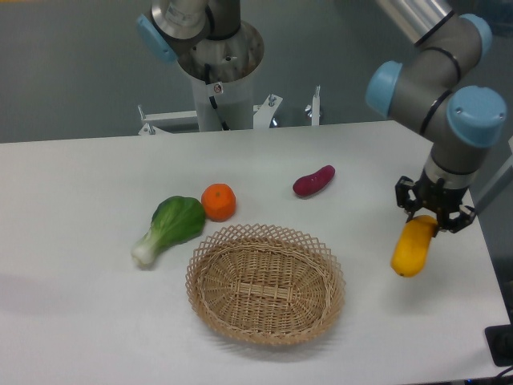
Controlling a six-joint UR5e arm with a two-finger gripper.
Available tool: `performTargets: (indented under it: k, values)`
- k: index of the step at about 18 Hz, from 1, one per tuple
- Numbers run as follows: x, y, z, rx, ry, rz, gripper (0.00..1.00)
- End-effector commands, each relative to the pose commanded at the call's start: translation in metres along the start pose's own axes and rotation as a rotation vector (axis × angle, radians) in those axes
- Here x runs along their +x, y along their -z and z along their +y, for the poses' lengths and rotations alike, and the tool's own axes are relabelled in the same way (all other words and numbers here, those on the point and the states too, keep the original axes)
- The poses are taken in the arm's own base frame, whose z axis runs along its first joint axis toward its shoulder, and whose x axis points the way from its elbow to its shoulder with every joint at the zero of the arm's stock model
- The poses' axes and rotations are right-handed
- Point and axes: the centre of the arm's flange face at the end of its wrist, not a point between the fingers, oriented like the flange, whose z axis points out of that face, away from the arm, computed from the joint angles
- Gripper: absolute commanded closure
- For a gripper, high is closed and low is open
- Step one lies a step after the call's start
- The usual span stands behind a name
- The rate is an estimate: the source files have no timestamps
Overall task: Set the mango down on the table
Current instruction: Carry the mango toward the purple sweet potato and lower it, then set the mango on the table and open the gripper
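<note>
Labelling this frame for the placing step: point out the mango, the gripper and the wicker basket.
mango (pixel 412 250), fixed camera view, middle of its yellow body below the fingers.
gripper (pixel 435 217), fixed camera view, midway between the black fingers closed on the mango's top end.
wicker basket (pixel 325 255), fixed camera view, right side of its woven rim.

The arm (pixel 437 60) is silver-grey tubing with light-blue caps on its joints. Its gripper (pixel 435 215) is black and two-fingered. A black cable runs down the pale base column (pixel 218 88).

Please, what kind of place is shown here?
Probably a robotics lab: an arm with a gripper holds a mango over a plain white table, with a basket as a prop.
</note>
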Motion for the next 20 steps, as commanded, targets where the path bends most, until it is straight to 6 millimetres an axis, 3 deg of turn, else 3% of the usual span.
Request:
performTargets:
  k: [5,8,16,20]
  values:
    - [0.040,-0.021,0.024,-0.002,-0.101,0.000,0.82]
    - [0.042,-0.014,0.027,-0.001,-0.087,-0.008,0.82]
    - [0.056,-0.030,0.029,-0.010,-0.134,0.029,0.80]
    - [0.064,-0.038,0.036,-0.032,-0.204,0.052,0.67]
